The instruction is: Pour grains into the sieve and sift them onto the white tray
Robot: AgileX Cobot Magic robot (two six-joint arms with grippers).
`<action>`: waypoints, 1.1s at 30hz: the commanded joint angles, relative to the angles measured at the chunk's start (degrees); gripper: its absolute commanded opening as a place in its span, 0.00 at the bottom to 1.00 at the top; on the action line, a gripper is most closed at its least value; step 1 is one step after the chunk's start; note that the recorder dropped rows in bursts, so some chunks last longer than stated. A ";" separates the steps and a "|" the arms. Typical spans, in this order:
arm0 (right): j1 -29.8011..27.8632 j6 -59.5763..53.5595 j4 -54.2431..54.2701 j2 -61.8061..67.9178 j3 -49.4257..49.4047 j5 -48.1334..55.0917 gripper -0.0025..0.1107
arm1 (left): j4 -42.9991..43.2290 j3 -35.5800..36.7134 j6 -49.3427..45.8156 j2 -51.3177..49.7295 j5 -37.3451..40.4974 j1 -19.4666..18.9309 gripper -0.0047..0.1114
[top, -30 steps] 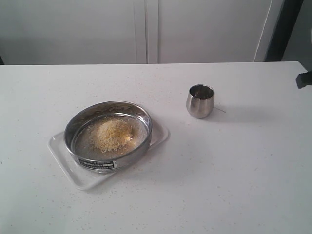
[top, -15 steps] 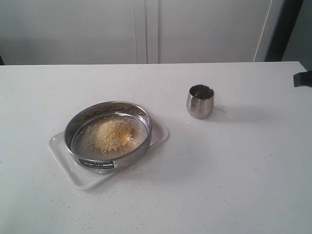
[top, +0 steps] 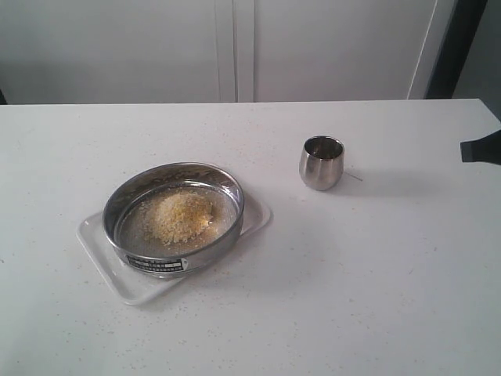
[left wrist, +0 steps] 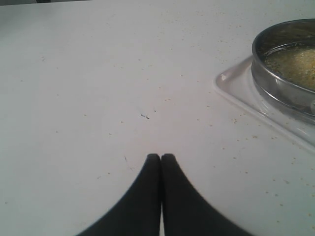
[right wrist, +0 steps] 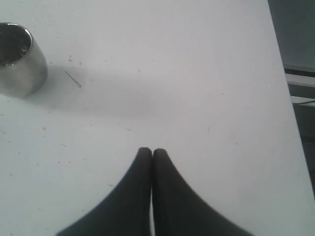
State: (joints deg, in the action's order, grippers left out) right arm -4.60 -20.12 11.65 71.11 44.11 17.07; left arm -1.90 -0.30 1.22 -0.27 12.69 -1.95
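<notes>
sieve (top: 211,251) — shiny steel | white tray (top: 106,262) — glossy plastic | cup (top: 321,164): polished steel | table (top: 376,274): matt, speckled

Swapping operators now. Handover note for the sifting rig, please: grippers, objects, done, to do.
Grippers: the left gripper is shut and empty, over the bare table near a corner of the white tray. The right gripper is shut and empty, over the table near the cup.
Objects: the sieve sits on the white tray, with the grains heaped in it. The cup stands upright, apart from the sieve.
Done: grains poured.
To do: sift onto the tray. Can't tell if any have fallen through.
</notes>
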 commanded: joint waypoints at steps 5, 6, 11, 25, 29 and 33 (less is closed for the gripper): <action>0.12 -0.68 0.09 -0.39 -0.34 -0.57 0.02 | -0.63 0.30 0.02 0.27 0.19 -0.11 0.04; 0.12 -0.68 0.09 -0.39 -0.34 -0.57 0.02 | -0.63 0.30 0.02 0.27 0.19 -0.11 0.04; 0.12 -0.68 0.09 -0.39 -0.34 -0.57 0.02 | -1.73 0.30 1.43 0.27 -5.50 -0.11 0.04; 0.12 -0.68 0.09 -0.39 -0.34 -0.57 0.02 | -8.32 0.30 12.95 0.27 -18.43 -0.11 0.04; 0.12 -0.68 0.20 -0.39 -0.34 -0.80 0.02 | -8.22 0.30 15.35 0.27 -27.30 -0.11 0.04; 0.12 -0.68 0.20 -0.39 -0.34 -0.80 0.02 | -8.22 -0.18 16.38 0.27 -29.58 -0.11 0.04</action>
State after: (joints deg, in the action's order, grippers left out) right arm -4.47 -20.12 11.65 71.11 44.11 16.95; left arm -9.54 -0.30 16.77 -0.27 -18.04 -1.95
